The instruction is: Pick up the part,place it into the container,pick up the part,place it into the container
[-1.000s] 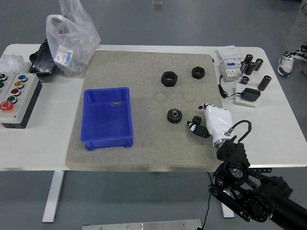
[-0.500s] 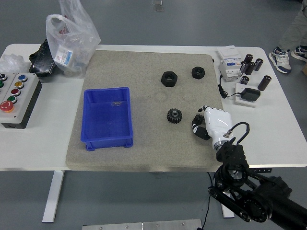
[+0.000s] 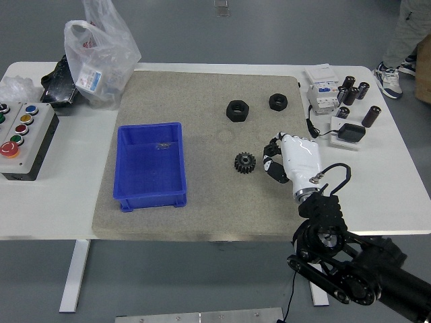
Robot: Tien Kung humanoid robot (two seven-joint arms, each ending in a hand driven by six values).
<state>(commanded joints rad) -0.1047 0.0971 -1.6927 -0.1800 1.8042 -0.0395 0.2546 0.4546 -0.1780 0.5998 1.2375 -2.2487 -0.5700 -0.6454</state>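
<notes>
The right white-shelled hand (image 3: 281, 161) has its dark fingers (image 3: 271, 163) loosely curled, holding a second small black gear, just beside the small black toothed gear (image 3: 245, 162) on the grey mat. I'd carry the held gear left to the blue plastic bin (image 3: 151, 195), well apart.

Blue container (image 3: 151, 165), black gear (image 3: 245, 162), white hand (image 3: 291, 161).

You see the white desk (image 3: 60, 208) carrying a grey mat (image 3: 209, 208), a button box (image 3: 23, 138), a plastic bag (image 3: 101, 57) and small electrical parts (image 3: 340, 101).
</notes>
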